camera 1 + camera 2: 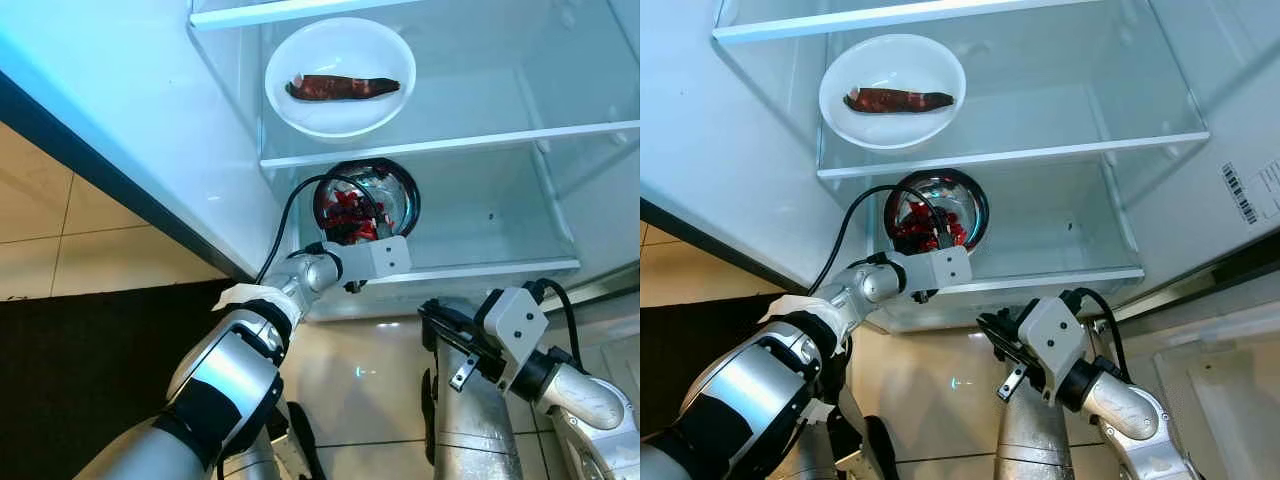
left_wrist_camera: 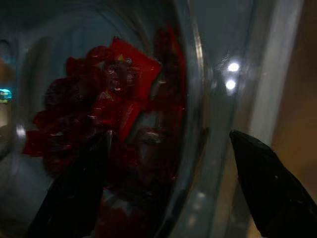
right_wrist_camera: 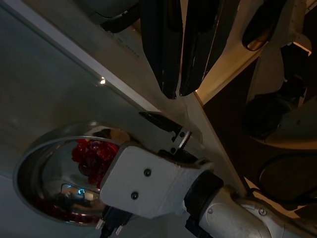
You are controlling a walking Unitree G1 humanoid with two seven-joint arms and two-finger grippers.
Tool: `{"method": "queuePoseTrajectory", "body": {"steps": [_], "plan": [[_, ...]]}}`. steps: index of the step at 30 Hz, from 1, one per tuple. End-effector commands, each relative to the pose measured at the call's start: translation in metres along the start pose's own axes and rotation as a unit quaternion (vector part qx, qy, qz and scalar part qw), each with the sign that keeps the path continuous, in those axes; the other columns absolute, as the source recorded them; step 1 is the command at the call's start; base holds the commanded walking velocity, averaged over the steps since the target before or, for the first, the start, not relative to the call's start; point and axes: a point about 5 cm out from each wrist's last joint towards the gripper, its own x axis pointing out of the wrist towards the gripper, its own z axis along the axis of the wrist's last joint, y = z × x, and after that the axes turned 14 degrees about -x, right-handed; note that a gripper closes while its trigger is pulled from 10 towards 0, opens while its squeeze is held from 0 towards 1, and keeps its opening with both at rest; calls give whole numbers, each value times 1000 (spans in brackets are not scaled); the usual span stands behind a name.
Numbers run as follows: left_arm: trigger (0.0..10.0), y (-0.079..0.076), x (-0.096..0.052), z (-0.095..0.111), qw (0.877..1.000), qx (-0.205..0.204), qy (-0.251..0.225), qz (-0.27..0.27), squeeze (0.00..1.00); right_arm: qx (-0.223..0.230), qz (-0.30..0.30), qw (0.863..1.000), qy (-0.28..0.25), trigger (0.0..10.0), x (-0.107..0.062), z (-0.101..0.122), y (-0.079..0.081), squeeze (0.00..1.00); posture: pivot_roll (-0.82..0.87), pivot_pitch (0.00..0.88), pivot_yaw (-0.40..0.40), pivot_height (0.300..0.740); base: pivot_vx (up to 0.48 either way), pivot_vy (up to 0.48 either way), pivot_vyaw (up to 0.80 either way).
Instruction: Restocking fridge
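Left gripper (image 2: 163, 173) has its two long black fingers spread wide around the rim of a shiny round steel bowl (image 1: 936, 212) full of glossy red chunks (image 1: 925, 226), one finger inside the bowl and one outside. That bowl sits on the lower glass fridge shelf (image 1: 1060, 278), near its front left corner. Up on the next clear glass shelf (image 1: 1040, 152), also toward the left, there's a smooth white round ceramic bowl (image 1: 892, 90) with one long, wrinkly dark-red piece of food (image 1: 898, 100) lying across it. Right gripper (image 3: 177, 54) hangs below the front edge of the lower shelf, its slim black fingers pressed together and holding nothing, over the glossy beige floor tiles (image 1: 90, 220).
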Motion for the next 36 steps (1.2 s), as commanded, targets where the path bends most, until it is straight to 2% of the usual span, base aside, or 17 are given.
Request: {"method": "queuePoseTrajectory", "body": {"steps": [1,3,4,11,16,27,36], "plan": [[10000,-7,1,-4,999,-38,3,-29,0,10,11,1000,4,10000,-2,-5,6,0,-252,513,103,406,0,0,0],[10000,-5,0,-2,998,-48,0,-31,0,10,11,1000,4,10000,-2,-5,5,0,-252,513,103,406,0,0,0],[10000,1,-1,4,998,-61,-15,-33,0,9,10,1000,3,10000,-2,-6,4,0,-249,506,102,406,0,0,0],[10000,10,-2,22,995,-72,-56,-45,0,7,8,1000,1,10000,0,-6,2,0,-241,496,105,406,0,0,0],[10000,11,-2,32,993,-65,-77,-54,0,7,7,1000,0,10000,1,-6,2,0,-238,491,107,406,0,0,0],[10000,8,-7,63,981,-39,-143,-125,0,2,2,1000,-1,10000,1,-8,-3,0,-234,470,108,406,0,0,0],[10000,6,-13,65,974,-21,-170,-150,0,-7,-9,1000,9,10000,-3,-13,-12,0,-229,453,113,406,0,0,0]]}}
